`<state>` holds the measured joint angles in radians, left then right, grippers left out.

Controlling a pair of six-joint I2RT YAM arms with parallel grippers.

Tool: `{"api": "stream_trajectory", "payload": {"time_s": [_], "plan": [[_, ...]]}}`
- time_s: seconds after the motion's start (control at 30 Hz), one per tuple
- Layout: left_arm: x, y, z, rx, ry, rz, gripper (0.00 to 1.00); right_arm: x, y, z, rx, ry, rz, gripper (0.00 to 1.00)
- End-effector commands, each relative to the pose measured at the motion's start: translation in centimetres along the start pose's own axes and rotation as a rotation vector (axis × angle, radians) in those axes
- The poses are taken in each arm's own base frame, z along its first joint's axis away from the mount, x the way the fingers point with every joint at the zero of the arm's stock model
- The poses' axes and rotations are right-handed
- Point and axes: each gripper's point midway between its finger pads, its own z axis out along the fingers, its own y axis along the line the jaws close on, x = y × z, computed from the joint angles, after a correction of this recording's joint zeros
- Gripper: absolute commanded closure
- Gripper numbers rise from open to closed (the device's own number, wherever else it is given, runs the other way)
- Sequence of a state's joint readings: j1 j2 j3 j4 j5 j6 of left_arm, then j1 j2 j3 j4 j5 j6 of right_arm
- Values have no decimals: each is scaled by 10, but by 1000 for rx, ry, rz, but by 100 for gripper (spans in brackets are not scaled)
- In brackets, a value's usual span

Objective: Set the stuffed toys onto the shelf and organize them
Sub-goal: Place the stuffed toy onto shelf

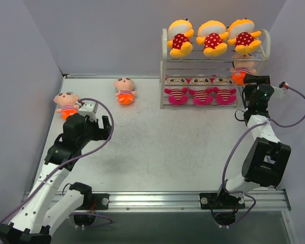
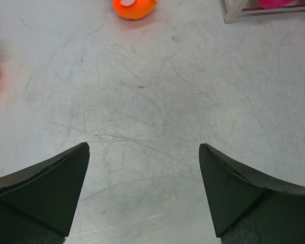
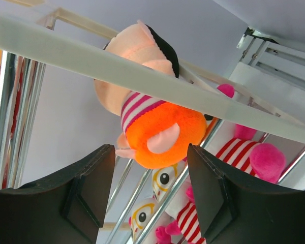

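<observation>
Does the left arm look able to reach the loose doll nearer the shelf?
Probably yes. The left gripper stands open and empty, and only bare table lies between it and that doll. The shelf stands off to the side.

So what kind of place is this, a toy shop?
Probably a robot test bench, not a shop: a left arm and right arm bolted at the table edge, bare grey walls boxing it in, and one shelf of stuffed toys.
</observation>
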<state>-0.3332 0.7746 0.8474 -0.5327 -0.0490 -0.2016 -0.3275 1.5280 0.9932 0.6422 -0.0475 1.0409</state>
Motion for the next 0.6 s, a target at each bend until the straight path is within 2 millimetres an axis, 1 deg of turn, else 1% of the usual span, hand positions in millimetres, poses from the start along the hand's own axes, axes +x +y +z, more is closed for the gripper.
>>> {"api": "stream_trajectory", "payload": {"time_s": [0.0,0.13,0.27,0.37,0.57], "plan": [[-1,1,0,-7,-6,7,3,-18,43,4,-134,-36,28,42],[0,1,0,-10,-3,9,3,-19,44,7,-133,-40,36,45],[-2,1,-2,-9,-13,7,3,-18,42,9,-128,-43,39,45],[1,1,1,-8,3,11,3,-18,42,13,-130,-40,24,46],[1,2,2,-17,8,13,2,-10,34,23,-118,-16,42,47]]}}
